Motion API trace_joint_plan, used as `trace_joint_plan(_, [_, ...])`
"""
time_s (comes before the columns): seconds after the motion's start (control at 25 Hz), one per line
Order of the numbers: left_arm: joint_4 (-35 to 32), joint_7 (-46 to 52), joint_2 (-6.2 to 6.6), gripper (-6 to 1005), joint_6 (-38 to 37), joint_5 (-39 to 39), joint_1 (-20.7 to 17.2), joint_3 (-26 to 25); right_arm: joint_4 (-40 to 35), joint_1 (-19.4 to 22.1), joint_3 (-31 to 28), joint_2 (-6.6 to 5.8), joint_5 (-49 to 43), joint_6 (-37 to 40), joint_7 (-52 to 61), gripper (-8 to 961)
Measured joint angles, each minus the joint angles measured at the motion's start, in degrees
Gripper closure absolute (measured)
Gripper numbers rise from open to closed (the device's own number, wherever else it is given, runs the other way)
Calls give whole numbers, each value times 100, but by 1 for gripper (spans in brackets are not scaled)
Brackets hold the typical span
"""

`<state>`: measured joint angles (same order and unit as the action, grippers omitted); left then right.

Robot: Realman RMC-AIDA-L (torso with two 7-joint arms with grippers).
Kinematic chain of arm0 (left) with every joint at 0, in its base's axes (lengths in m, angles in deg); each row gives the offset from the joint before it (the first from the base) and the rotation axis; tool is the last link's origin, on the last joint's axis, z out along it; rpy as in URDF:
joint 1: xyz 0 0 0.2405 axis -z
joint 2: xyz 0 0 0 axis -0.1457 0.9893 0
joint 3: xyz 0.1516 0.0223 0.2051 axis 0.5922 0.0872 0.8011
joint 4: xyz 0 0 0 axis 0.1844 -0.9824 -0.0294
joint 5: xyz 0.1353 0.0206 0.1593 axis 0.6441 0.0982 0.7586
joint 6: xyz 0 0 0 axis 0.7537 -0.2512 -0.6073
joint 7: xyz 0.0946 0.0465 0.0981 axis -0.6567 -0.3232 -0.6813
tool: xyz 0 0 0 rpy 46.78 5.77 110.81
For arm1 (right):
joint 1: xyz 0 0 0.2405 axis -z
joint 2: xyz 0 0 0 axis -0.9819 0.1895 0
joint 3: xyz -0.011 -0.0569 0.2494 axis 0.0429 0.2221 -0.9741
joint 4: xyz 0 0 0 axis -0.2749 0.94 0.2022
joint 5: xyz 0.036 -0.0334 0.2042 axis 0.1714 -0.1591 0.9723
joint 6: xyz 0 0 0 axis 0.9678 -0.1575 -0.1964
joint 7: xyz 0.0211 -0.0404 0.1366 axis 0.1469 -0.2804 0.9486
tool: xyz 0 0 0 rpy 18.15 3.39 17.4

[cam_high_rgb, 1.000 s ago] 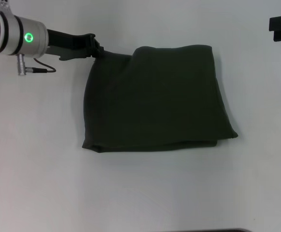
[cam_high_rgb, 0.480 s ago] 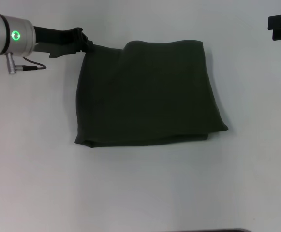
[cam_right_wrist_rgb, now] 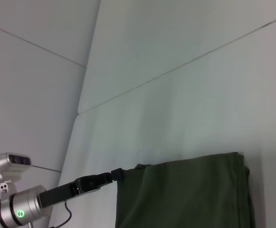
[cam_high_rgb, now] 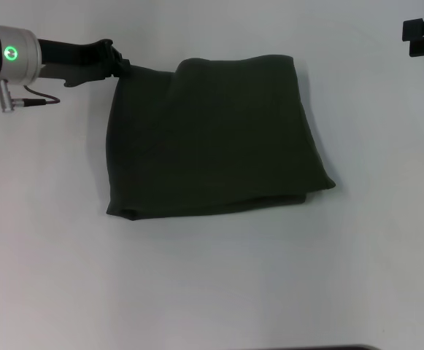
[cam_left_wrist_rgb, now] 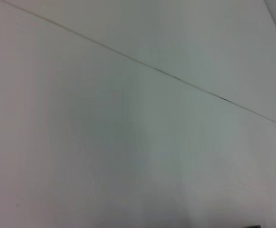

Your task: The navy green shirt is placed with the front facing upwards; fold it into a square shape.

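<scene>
1. The dark olive-green cotton shirt (cam_high_rgb: 212, 138) lies folded into a rough rectangle on the white desk (cam_high_rgb: 219, 292), plain green side up; no lettering shows in any view.
2. Change vs 1 s ago: the whole bundle sits further toward the robot's left and further from the robot. Near-right corner is now further left on the desk than before, and the near-left corner has shifted likewise.
3. The left gripper (cam_high_rgb: 126, 69) is pinching the shirt's far-left corner, fabric pulled taut into a point there; the left arm has drawn back leftward w/ the cloth following. Right wrist view confirms it: left gripper (cam_right_wrist_rgb: 115, 174) clamped on that corner, cloth stretched from it.
4. Left wrist view shows only bare desk, no cloth, no fingers.
5. The right gripper (cam_high_rgb: 423, 38) stays parked at the far-right edge, well apart from the shirt; can't tell whether its fingers are spread or together.
6. Meaning, as I judge it: folds look done, this is a drag to reposition/straighten the bundle. Far edge is still slanted and the near-right corner pokes out, so not quite square yet. Likely next: let go of the corner, maybe tidy edges.
</scene>
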<state>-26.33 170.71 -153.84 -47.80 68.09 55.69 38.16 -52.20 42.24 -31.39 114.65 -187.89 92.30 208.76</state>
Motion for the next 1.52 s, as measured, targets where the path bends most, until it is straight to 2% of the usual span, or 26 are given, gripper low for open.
trace_joint_plan(0.44, [-15,15,-29,935,144,1,-13,-21,0,-9,0,-4,0,-6,0,499])
trace_joint_plan(0.88, [-23,58,-18,687,155,1,-8,13,0,-7,0,-9,3,-5,0,499])
trace_joint_plan(1.52, [7,15,-100,703,284,55,85,129,0,15,0,-9,-1,-4,0,499])
